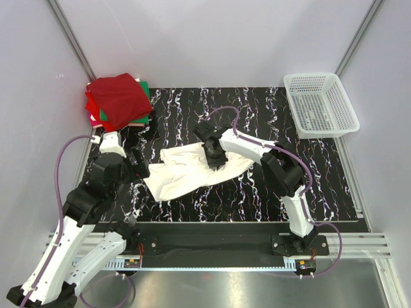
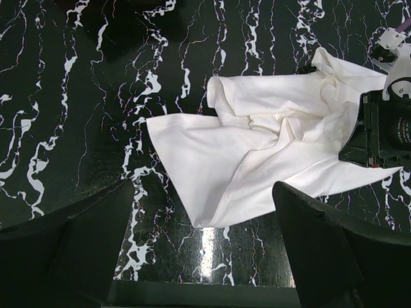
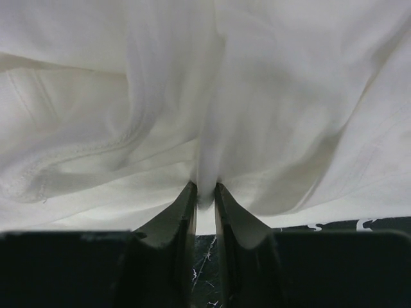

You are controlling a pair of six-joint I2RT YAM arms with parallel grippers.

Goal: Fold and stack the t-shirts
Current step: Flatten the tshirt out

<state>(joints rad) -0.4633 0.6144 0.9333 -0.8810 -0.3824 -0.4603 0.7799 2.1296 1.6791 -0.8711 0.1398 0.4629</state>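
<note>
A crumpled white t-shirt lies in the middle of the black marbled mat. My right gripper is down on its right part; in the right wrist view the gripper is shut on a pinched fold of the white cloth. My left gripper hovers just left of the shirt, open, with nothing between its fingers; the shirt's near corner lies ahead of them. A stack of folded t-shirts, dark red over bright red and green, sits at the back left corner.
A white mesh basket stands at the back right corner of the mat. Grey walls close in the left, back and right. The right arm shows at the right edge of the left wrist view.
</note>
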